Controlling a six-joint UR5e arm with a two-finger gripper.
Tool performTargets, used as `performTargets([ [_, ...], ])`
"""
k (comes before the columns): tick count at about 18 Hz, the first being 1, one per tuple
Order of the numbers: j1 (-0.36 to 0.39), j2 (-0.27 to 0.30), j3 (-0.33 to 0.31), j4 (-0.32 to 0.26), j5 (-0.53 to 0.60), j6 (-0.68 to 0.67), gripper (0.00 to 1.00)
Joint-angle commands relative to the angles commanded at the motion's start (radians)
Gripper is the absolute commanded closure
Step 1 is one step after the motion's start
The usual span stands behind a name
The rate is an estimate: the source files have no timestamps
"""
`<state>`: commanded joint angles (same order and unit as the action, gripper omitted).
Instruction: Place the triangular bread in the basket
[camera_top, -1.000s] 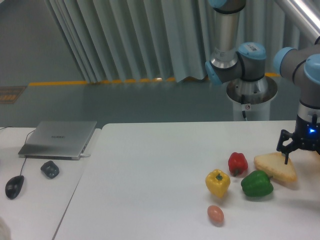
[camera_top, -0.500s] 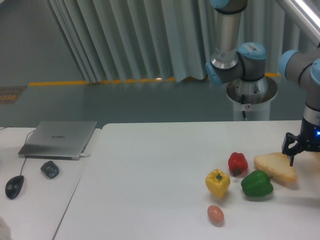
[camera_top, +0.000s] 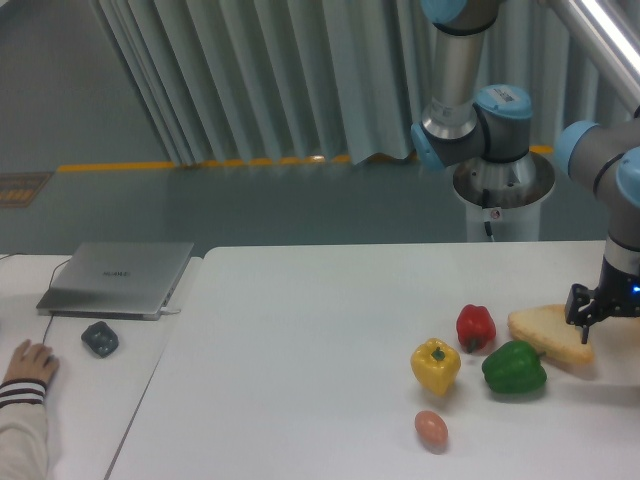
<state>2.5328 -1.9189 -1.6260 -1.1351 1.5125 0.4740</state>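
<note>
Fixed camera, the only view. Triangular bread (camera_top: 545, 332) lies flat on the white table (camera_top: 300, 350) near the right edge, just beside the green bell pepper (camera_top: 514, 367) and close to the red bell pepper (camera_top: 476, 327). Not lifted; task barely begun. You have the gripper (camera_top: 590, 322) over the slice's right end, part cut off by the frame edge. One dark finger shows near the crust; the jaws are spread, but I cannot tell whether they touch the bread.

No basket visible in this frame, so you must judge the carry direction elsewhere. Grasp, lift, carry and release all remain.

Bread's long axis runs roughly left to right, dropping slightly to the right. Which end is the narrow tip I cannot tell.

Yellow bell pepper (camera_top: 436, 365) and egg (camera_top: 431, 429) sit apart to the left.
</note>
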Motion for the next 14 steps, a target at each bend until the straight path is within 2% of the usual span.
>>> performTargets([
  [3, -0.048, -0.037, 0.0, 0.002, 0.005, 0.0, 0.0],
  [8, -0.046, -0.028, -0.034, 0.003, 0.005, 0.005, 0.0],
  [14, -0.029, -0.025, -0.035, 0.002, 0.024, 0.012, 0.0],
])
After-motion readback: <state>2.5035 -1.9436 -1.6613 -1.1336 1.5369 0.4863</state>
